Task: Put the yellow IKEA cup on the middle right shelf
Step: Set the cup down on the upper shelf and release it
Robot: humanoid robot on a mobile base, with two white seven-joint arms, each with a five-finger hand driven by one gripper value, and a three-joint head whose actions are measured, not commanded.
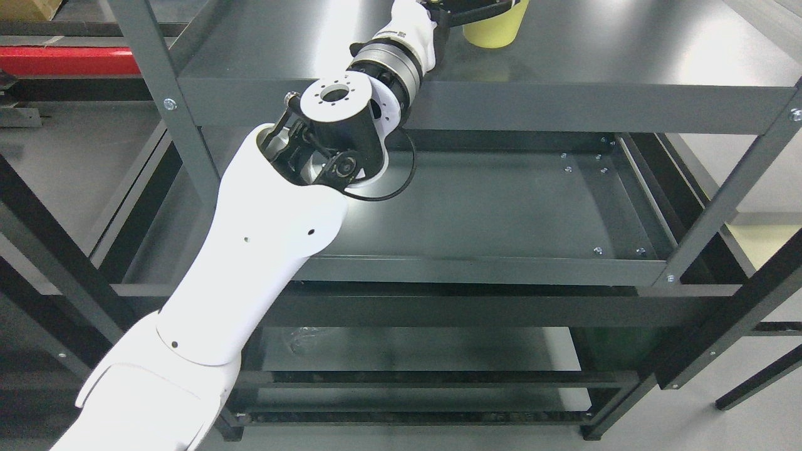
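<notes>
The yellow cup (496, 30) stands on the upper dark grey shelf (626, 56) at the top edge of the head view; its upper part is cut off by the frame. My left arm comes in from the lower left and stretches up over the shelf's front edge. The black left hand (468, 9) lies against the cup's upper left side, mostly out of frame, so whether it grips the cup is hidden. The right arm does not show.
Below the upper shelf lies a recessed grey shelf (501, 207), and a lower one (407, 351) beneath it. Grey uprights (160, 94) (733, 188) frame the rack. A red beam (62, 61) runs at the far left. A black cable loops beside my elbow joint (341, 125).
</notes>
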